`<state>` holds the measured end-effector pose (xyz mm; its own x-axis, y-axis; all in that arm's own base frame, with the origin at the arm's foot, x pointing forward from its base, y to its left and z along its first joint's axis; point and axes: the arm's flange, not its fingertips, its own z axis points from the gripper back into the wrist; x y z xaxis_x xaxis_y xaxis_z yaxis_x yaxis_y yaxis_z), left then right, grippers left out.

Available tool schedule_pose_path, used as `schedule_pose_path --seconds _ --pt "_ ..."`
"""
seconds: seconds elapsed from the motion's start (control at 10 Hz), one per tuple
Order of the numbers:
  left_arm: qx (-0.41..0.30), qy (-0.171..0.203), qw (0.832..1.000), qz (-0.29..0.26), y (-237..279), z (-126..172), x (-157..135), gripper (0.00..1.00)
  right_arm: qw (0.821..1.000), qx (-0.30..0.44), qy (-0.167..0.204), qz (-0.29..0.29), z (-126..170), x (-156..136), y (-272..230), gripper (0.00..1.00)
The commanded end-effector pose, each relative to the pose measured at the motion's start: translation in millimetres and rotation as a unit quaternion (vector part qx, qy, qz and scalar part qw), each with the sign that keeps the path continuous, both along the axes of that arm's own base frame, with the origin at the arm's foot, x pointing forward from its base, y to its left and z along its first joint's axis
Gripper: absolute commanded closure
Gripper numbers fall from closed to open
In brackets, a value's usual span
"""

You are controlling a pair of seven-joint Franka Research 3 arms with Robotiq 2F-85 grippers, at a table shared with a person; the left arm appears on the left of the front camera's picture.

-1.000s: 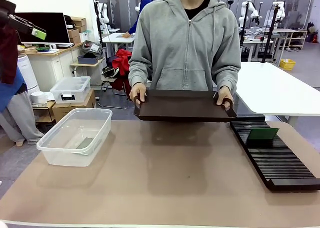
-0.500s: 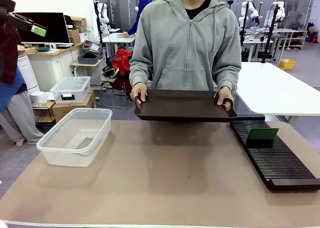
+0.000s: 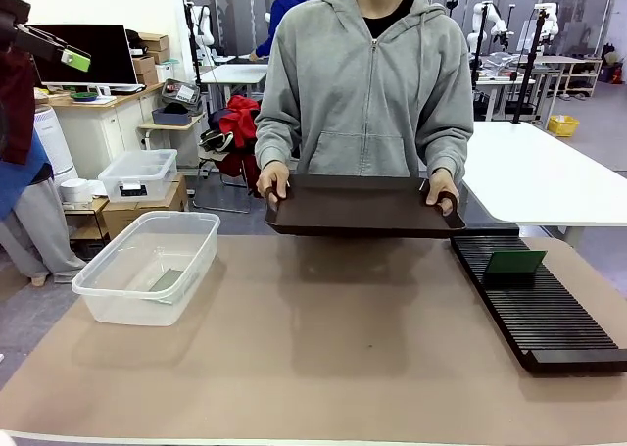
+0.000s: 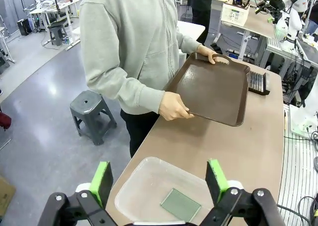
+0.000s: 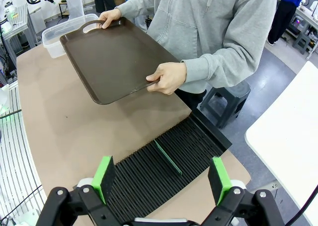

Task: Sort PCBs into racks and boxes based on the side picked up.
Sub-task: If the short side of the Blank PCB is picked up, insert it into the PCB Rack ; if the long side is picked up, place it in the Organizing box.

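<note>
PCBs: one (image 3: pixel 515 262) in rack (image 3: pixel 549 314), one (image 4: pixel 181 205) in box (image 3: pixel 149 266)

I see a dark brown tray (image 5: pixel 112 57) with a smooth, slightly glossy plastic look, a clear glossy plastic tub (image 3: pixel 147 267), a matt black ribbed rack (image 3: pixel 541 309), and a matt tan surface (image 3: pixel 323 358).

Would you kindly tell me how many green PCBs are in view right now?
2: one PCB lies flat in the clear tub; the other PCB stands in the black slotted rack.
</note>
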<state>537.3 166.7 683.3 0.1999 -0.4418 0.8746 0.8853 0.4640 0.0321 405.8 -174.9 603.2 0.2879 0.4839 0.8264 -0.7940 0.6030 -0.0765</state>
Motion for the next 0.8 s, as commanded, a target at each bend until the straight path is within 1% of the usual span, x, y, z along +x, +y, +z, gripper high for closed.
schedule_pose_path --seconds 0.0,0.7 --pt "0.009 0.001 1.0 0.003 0.1 -0.9 -1.4 0.0 1.0 -0.001 0.001 -0.002 -0.3 1.1 0.9 0.0" --pt "0.009 0.001 1.0 0.003 0.1 -0.9 -1.4 0.0 1.0 -0.001 0.001 -0.002 -0.3 1.1 0.9 0.0"
